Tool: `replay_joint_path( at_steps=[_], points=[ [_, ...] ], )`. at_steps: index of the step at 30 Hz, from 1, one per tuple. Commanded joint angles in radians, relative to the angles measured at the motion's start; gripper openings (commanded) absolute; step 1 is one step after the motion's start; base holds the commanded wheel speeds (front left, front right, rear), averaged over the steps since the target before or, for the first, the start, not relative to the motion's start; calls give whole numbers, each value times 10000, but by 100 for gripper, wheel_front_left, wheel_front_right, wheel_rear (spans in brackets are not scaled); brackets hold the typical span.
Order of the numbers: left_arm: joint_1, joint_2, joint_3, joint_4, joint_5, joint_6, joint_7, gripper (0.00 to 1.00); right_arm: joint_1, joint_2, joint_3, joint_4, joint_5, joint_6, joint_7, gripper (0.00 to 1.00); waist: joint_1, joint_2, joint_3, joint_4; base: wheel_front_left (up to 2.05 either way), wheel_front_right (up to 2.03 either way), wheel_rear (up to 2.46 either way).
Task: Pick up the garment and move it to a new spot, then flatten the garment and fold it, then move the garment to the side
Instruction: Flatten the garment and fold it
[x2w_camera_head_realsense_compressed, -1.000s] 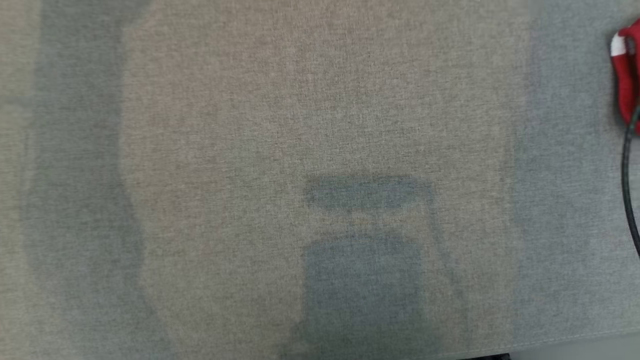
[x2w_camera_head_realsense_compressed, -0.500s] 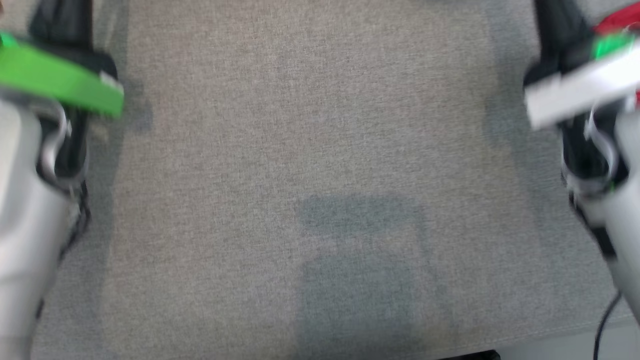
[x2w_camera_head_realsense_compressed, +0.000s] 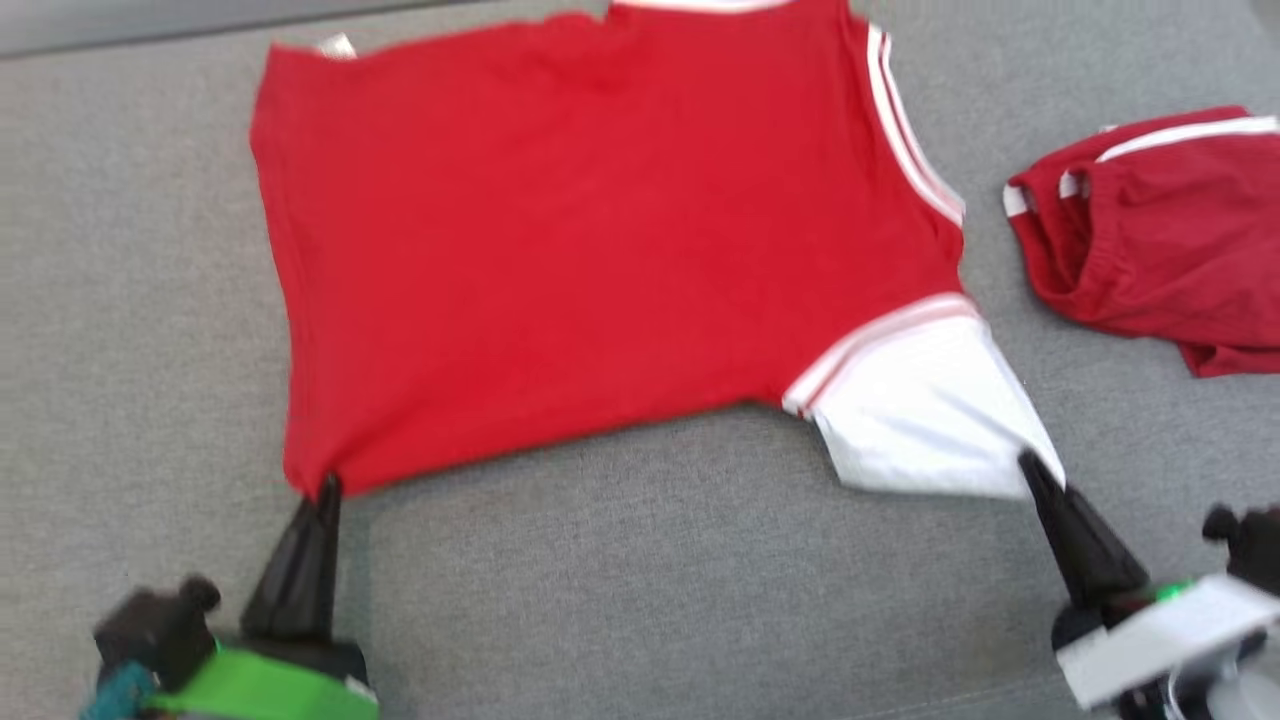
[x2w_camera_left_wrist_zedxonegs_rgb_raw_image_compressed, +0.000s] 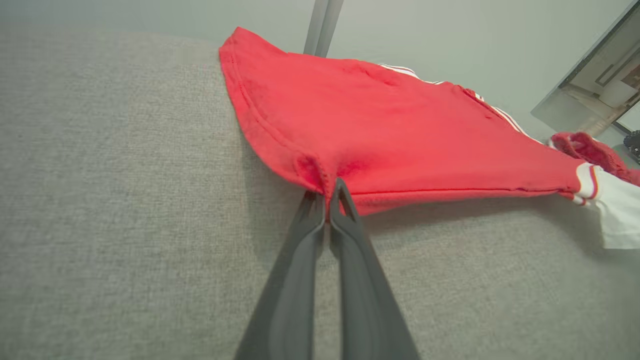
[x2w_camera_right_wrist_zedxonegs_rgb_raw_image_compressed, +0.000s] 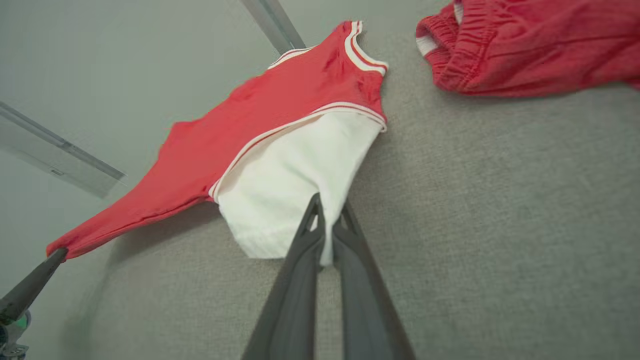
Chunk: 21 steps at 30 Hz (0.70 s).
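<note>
**Surface** (x2w_camera_head_realsense_compressed: 640, 590): grey woven cloth, broad. It carries everything listed below.

**Shirt** (x2w_camera_head_realsense_compressed: 600, 230): red with white trim. It is spread wide on the surface, to the left of the shorts and apart from them. The near edge is strung between your two claws and looks lifted a little, with shadow beneath.
- Handling, as a judgement: light, soft and limp, with no stiffness of its own.
- It will likely sag wherever you leave it unsupported, and drag on the weave rather than slide.
- It is not fragile, but a pinch on a single layer may slip.
- Take hold at corners and seams, where the cloth is doubled, as you do now.

**Shorts** (x2w_camera_head_realsense_compressed: 1160, 230): red with a white stripe, bunched. This is the landmark for this entry.

**Sleeve** (x2w_camera_head_realsense_compressed: 920, 425): white, on the shirt's side nearest the shorts.

**Right claw** (x2w_camera_head_realsense_compressed: 1032, 470): closed on the sleeve's outer corner.

**Left claw** (x2w_camera_head_realsense_compressed: 325, 492): closed on the hem corner farthest from the shorts.

**Change:** a second ago your head camera faced bare surface, with a scrap of red at its right edge. Half a second ago the picture was blurred and showed no shirt body. Your closed claws have come down since, so the shirt itself has moved.
</note>
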Motion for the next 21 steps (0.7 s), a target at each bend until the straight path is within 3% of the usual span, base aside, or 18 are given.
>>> replay_joint_path(
  at_steps=[1,6,10,16,21],
  points=[
    [896,-237,78,-218,330,212,-26,0,877,-41,-109,-99,143,0,-107,0,1,102,-1288,49,0,0,0],
    [2700,-1038,11,-929,280,491,-25,0,2951,-21,-559,-755,375,2,-165,0,1,102,-1672,233,0,0,0],
    [3177,-1152,-53,-1371,2,629,253,0,3519,12,-877,-1449,642,2,-6,0,1,102,-1650,200,0,0,0],
    [2596,-1006,99,-1733,-644,928,1554,0,2310,17,-1096,-1438,497,2,636,0,1,102,-1508,41,0,0,0],
    [775,-419,202,-1772,-797,1368,3513,0,-218,264,-1153,-571,439,2,1613,0,1,102,-929,189,0,0,0]
  ],
)
